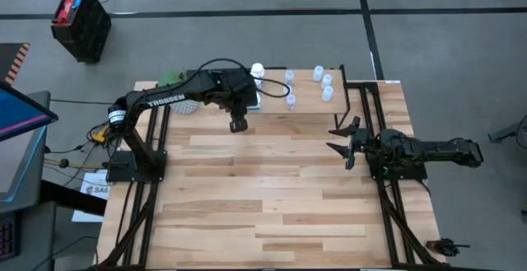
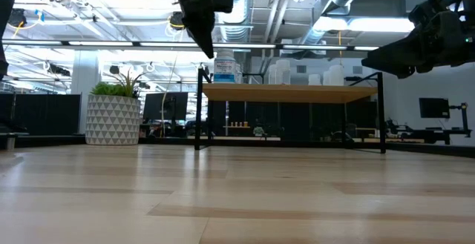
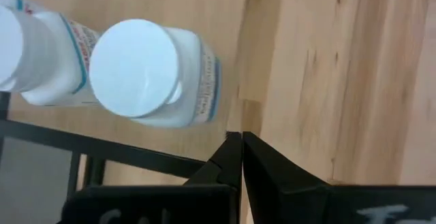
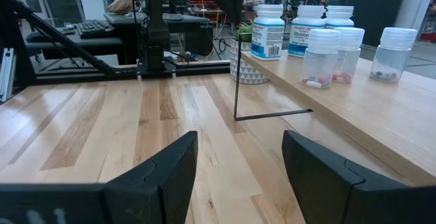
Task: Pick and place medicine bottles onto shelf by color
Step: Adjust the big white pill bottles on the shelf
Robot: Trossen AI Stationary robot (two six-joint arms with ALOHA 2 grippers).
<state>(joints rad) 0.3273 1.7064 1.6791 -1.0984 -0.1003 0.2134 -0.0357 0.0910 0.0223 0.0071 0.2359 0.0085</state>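
The left gripper is seen above the table, just off the shelf's front edge near its left end, and its fingers are pressed together with nothing between them. The right gripper is held over the table's right side, close to the shelf's front right corner, with its fingers spread wide and empty. The bottles are all found on the shelf, which stands along the table's far edge: white bottles with labels are grouped at the left end, one lying directly under the left wrist, and clear bottles holding small pills are set toward the middle and right. No bottle is seen on the bare table, so the sorting is judged to be done or nearly so. A plant pot stands beside the shelf's left end. The main risk is judged to lie in the left arm's closeness to the white bottles: should it be swung sideways or lowered instead of being raised clear, the nearest bottle could be struck, toppled into its neighbours or rolled off the shelf. The pot could likewise be clipped.
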